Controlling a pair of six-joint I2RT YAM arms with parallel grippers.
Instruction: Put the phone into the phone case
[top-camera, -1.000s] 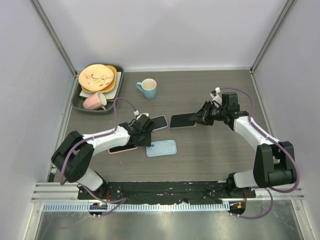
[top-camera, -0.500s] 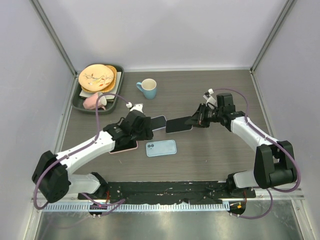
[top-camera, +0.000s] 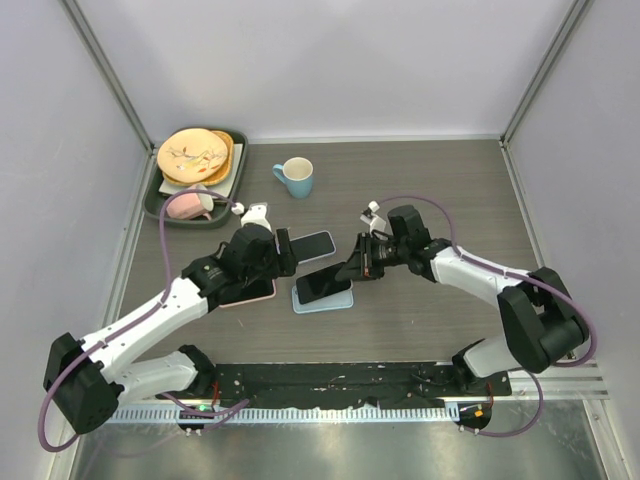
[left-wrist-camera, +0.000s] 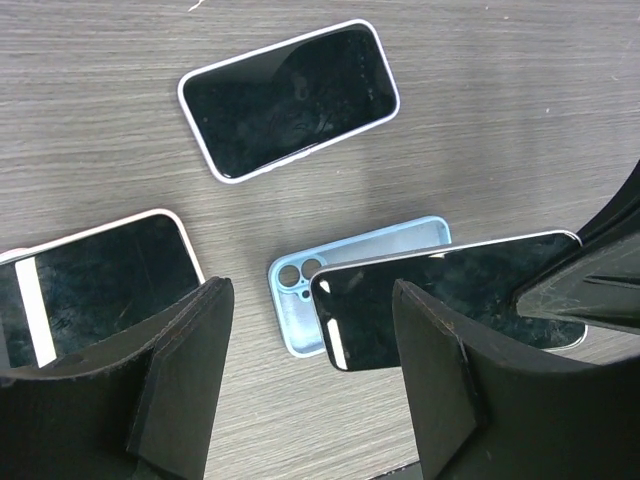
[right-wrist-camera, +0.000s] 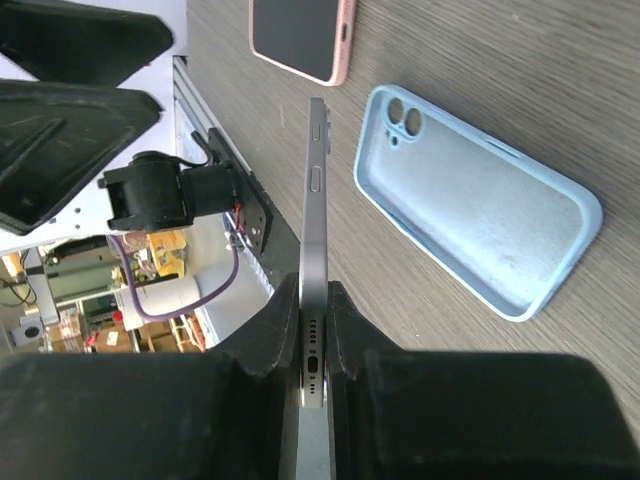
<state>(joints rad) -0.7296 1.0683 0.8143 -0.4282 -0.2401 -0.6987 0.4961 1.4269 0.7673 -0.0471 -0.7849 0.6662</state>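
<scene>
A light blue phone case (top-camera: 335, 301) lies open side up on the table. My right gripper (top-camera: 358, 267) is shut on one end of a dark phone (top-camera: 322, 284) and holds it tilted just above the case. In the right wrist view the phone (right-wrist-camera: 317, 200) is edge-on between the fingers (right-wrist-camera: 280, 330), to the left of the case (right-wrist-camera: 480, 220). My left gripper (top-camera: 288, 252) is open and empty, hovering left of the case. In the left wrist view it (left-wrist-camera: 310, 380) looks down on the case (left-wrist-camera: 296, 315) and the held phone (left-wrist-camera: 450, 300).
A white-edged phone (top-camera: 313, 245) lies behind the case and a pink-edged phone (top-camera: 250, 292) to its left. A blue mug (top-camera: 297, 176) stands farther back. A green tray (top-camera: 160, 208) with plates (top-camera: 194, 155) and a pink mug (top-camera: 185, 206) is at the back left.
My right gripper has carried the dark phone left and nearer, from the table's middle to above the case. My left arm has risen, its gripper staying beside the case.
</scene>
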